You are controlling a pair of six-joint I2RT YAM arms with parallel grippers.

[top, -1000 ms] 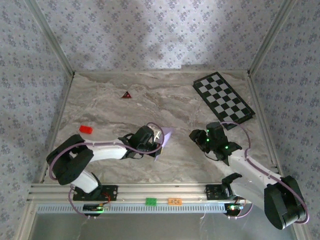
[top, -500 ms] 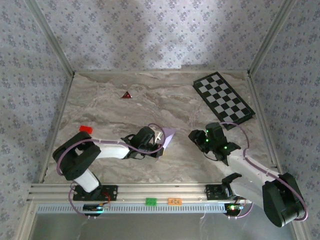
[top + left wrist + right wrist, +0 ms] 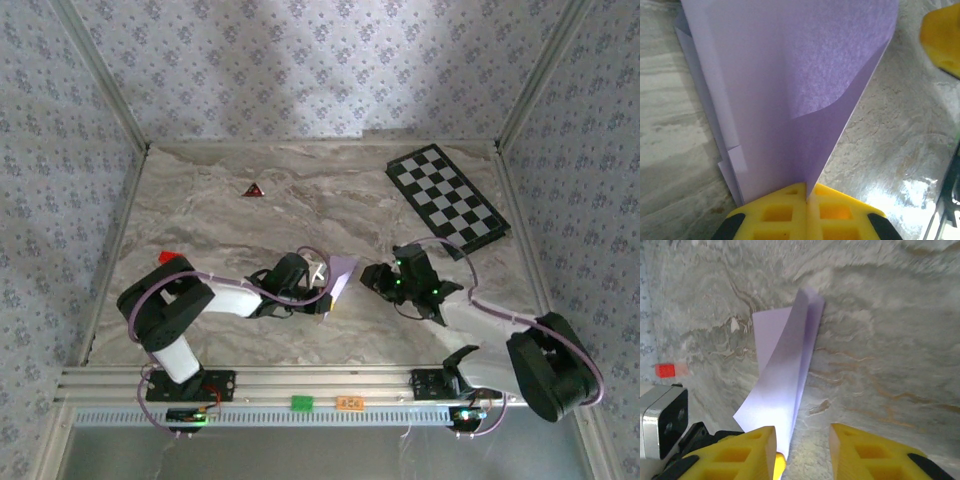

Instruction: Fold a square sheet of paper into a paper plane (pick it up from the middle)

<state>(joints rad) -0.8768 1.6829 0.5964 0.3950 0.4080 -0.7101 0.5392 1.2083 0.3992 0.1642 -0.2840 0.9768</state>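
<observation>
The pale lilac sheet of paper (image 3: 341, 274) is folded into a narrow, pointed paper plane shape with a centre crease. It stands on edge over the marble table, near the middle. My left gripper (image 3: 322, 288) is shut on its narrow end, and the yellow pads (image 3: 785, 212) pinch the crease of the paper (image 3: 790, 75). My right gripper (image 3: 372, 276) is just right of the paper and open. In the right wrist view the paper (image 3: 785, 365) rises ahead of my right gripper (image 3: 802, 450), close to its left finger (image 3: 747, 452), with bare table between the two fingers.
A black-and-white checkered board (image 3: 447, 200) lies at the back right. A small dark red triangle (image 3: 253, 189) sits at the back left. A red block (image 3: 168, 257) lies by the left arm. Patterned walls enclose the table on three sides.
My right arm has swung left, up close to the paper, and its jaws have narrowed. The left gripper has kept its hold, shifting the paper slightly.
</observation>
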